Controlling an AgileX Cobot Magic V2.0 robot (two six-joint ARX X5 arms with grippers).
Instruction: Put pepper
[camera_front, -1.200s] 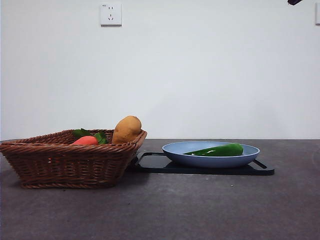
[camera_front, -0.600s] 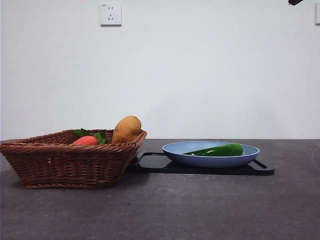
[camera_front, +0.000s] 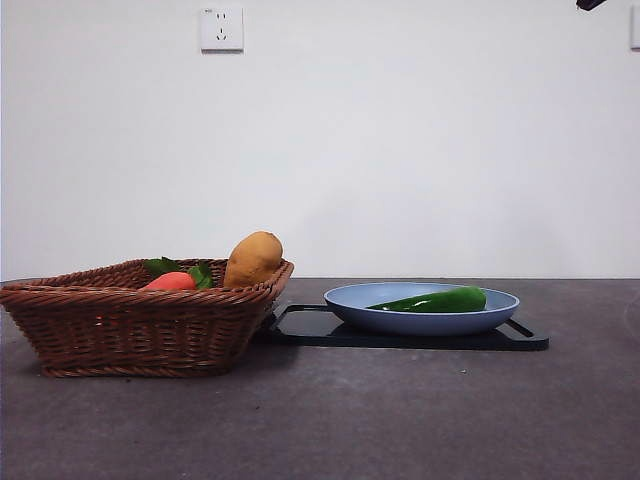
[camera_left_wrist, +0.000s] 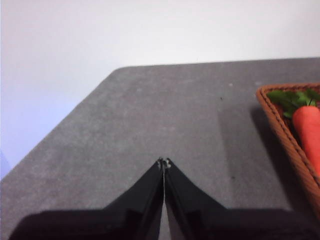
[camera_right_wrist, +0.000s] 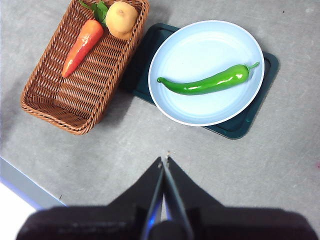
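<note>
Both my claws are pinched shut and empty, so my right claw (camera_right_wrist: 164, 161) must open wide, then descend crosswise over the green pepper's (camera_right_wrist: 207, 83) thick middle on the blue plate (camera_right_wrist: 200, 37).

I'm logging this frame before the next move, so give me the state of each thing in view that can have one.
pepper: lying flat in the blue plate, ungripped.
blue plate: resting on the dark tray.
carrot: lying in the wicker basket.
potato: in the basket's end beside the carrot's leaves.
left end effector: shut, empty, above bare table beside the basket.
right end effector: shut, empty, high above the table.
</note>
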